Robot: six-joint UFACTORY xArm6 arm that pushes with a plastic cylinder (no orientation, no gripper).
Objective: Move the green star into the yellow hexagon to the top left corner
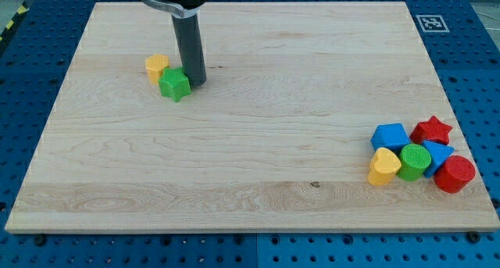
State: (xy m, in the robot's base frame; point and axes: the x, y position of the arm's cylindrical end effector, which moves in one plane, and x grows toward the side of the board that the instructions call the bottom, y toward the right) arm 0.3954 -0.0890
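Two task blocks sit near board's upper left: green star [175, 83] touches yellow hexagon [157, 66], star at hexagon's lower right. My tip [195, 83], bare rod without fingers, holds nothing, rests against star's right side. Judged push direction: up-left, through star into hexagon.

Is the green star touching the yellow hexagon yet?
Touching: in the camera view the green star overlaps the yellow hexagon with no board between.

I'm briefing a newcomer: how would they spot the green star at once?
On the wooden board, look to the upper left, away from the cluster at the lower right. The green star sits between the yellow hexagon and my tip, the only green block there.
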